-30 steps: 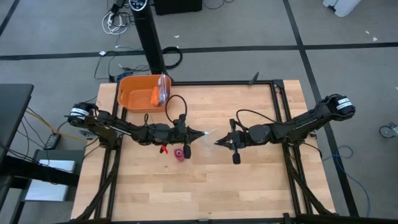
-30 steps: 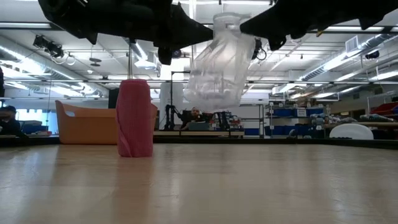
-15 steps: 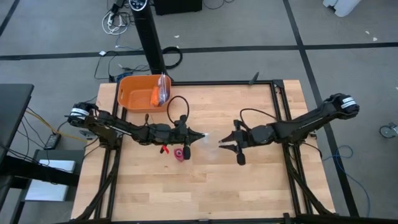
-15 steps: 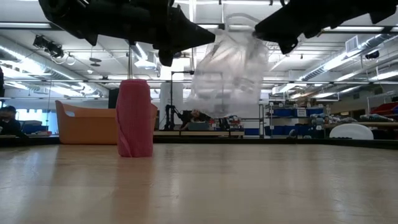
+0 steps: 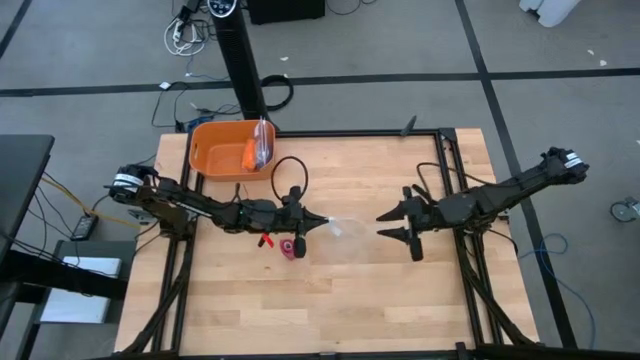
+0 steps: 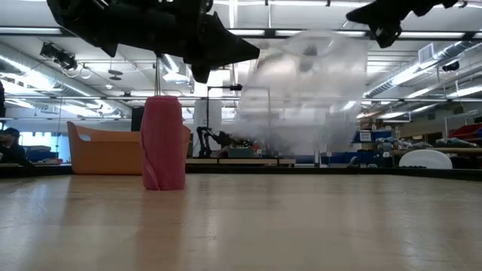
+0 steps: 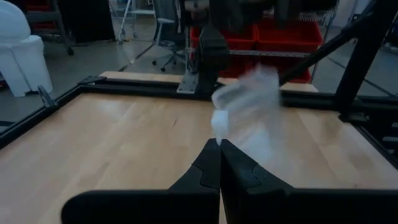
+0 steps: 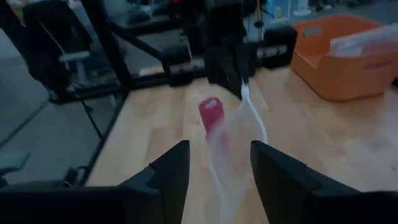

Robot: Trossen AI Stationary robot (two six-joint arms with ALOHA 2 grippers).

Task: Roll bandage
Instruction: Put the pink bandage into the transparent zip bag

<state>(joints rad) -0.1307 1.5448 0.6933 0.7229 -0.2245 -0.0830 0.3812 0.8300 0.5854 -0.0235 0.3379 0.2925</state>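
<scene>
1. Clear plastic bag [image 5: 345, 229] is hanging off the left gripper [image 5: 322, 221], which is clenched on one corner, above the table [image 5: 400, 310].
2. Right gripper [image 5: 386, 224] is standing released, fingers spread, nothing in it, apart from the bag.
3. Magenta bandage [image 5: 289, 247] is sitting upright as a compact roll on the table, just beside the left gripper; rolling looks done.
4. Judgement: bagging seems next. Right needs to re-pinch the opposite edge w/o tugging, so the mouth is gaping wide; keep clear of the roll or it's tipping.
</scene>
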